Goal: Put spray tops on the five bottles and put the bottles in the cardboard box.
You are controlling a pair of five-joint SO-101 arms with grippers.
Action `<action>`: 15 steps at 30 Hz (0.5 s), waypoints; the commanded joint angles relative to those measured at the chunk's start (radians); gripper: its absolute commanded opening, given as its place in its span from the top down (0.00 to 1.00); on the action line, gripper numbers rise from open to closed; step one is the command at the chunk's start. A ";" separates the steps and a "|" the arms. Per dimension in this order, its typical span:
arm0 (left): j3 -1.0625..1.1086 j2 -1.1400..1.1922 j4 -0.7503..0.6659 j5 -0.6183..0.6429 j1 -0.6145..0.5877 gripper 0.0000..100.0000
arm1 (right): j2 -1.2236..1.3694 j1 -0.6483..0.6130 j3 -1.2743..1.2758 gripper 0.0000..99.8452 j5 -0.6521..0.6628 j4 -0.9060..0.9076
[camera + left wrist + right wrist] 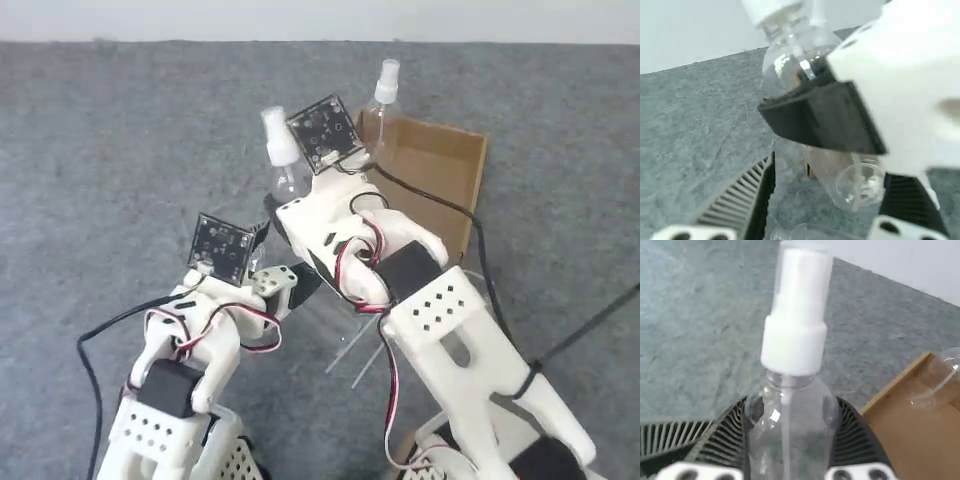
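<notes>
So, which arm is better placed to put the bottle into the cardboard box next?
Right. The right gripper holds the bottle, spray top on, beside the cardboard box. The left gripper is open and farther from the box.

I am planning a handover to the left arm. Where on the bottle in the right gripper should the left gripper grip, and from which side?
Probably the lower part of the clear body, below the right gripper's fingers, coming in level from the side of the left gripper. The bottle stands upright, and the right gripper is shut on its round body, but the lower part is free too.
</notes>
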 commanded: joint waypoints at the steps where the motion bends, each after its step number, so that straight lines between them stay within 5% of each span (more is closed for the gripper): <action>1: 0.002 -0.012 -0.028 -0.021 -0.014 0.68 | -0.087 -0.008 -0.089 0.99 0.041 0.097; 15: 0.004 -0.012 -0.028 -0.018 -0.014 0.68 | -0.213 0.073 -0.078 0.99 0.049 0.209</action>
